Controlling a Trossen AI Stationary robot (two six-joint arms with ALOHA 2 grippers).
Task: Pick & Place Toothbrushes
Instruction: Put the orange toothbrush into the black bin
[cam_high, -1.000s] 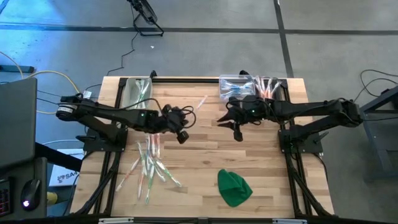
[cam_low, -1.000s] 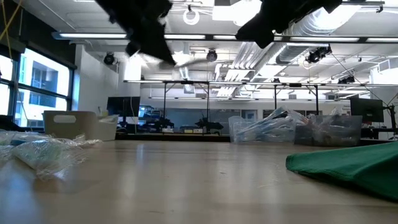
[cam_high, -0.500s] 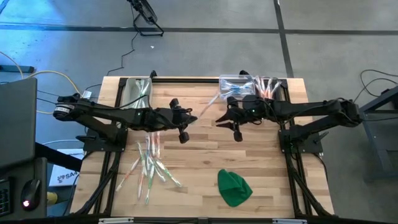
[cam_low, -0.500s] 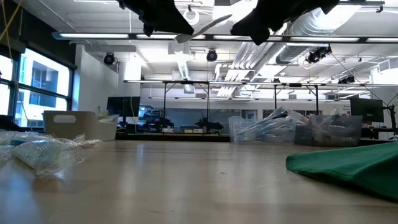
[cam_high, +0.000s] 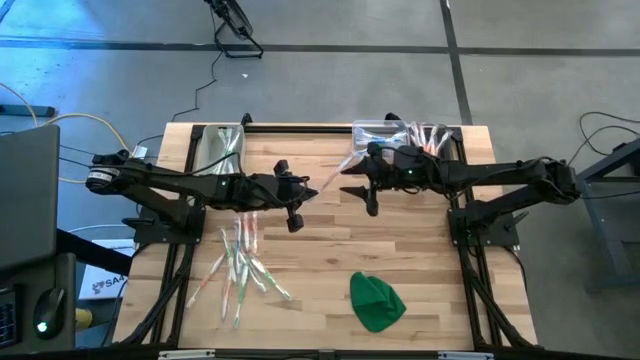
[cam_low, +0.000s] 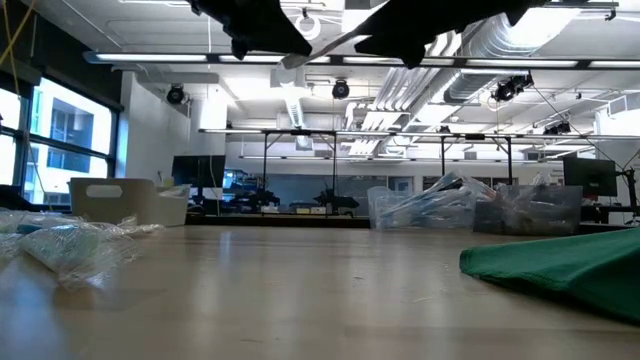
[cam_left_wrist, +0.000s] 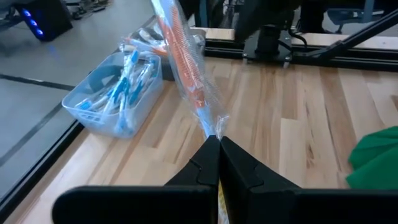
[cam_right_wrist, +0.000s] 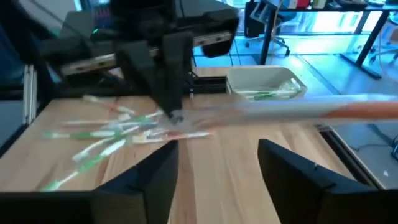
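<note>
Toothbrush orange only in wrist views

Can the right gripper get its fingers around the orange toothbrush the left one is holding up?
Probably yes. The left gripper is shut on one end of the orange toothbrush, held above the table, and the right gripper is open with the free end crossing just ahead of its fingers; nothing sits between.

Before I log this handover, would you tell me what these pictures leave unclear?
- Whether the right gripper touches the orange toothbrush: in the right wrist view it blurs across above the open fingers.
- Contents of the back right bins: too small from above, hazy in the low view.
- Both grippers in the low view: cut off by the top edge.
- The left gripper is shut on the toothbrush's end.
</note>
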